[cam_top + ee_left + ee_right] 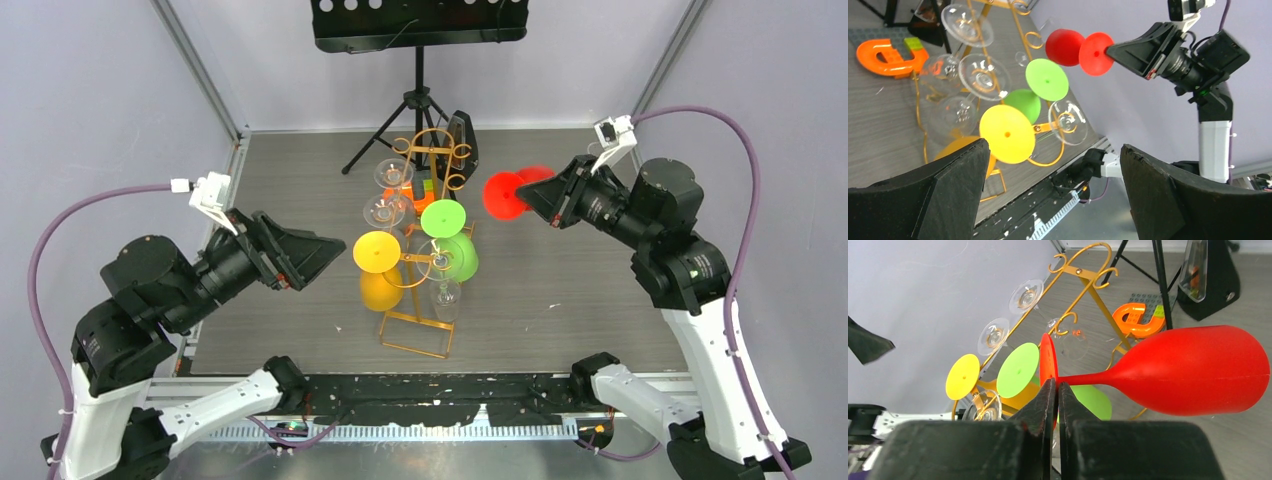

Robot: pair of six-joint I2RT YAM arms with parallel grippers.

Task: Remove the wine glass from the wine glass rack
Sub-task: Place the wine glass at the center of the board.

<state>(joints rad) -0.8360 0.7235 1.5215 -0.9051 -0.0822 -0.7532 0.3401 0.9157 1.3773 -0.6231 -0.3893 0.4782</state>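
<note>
R pincer (1057,386) clamped on red wine glass (1198,370) foot, off rack (1088,279); L pincer (1053,162) agape.

The red wine glass (1193,370) reads to me as opaque plastic, smooth, with a soft satin sheen. The wine glass rack (1090,287) is thin gold-orange metal wire, fairly glossy. The clear glasses (984,77) are transparent and shiny; I cannot tell glass from plastic. On the right gripper (1057,390), the fingers are matt black and faintly grainy. The table (560,300) looks like matt grey wood-grain.
</note>
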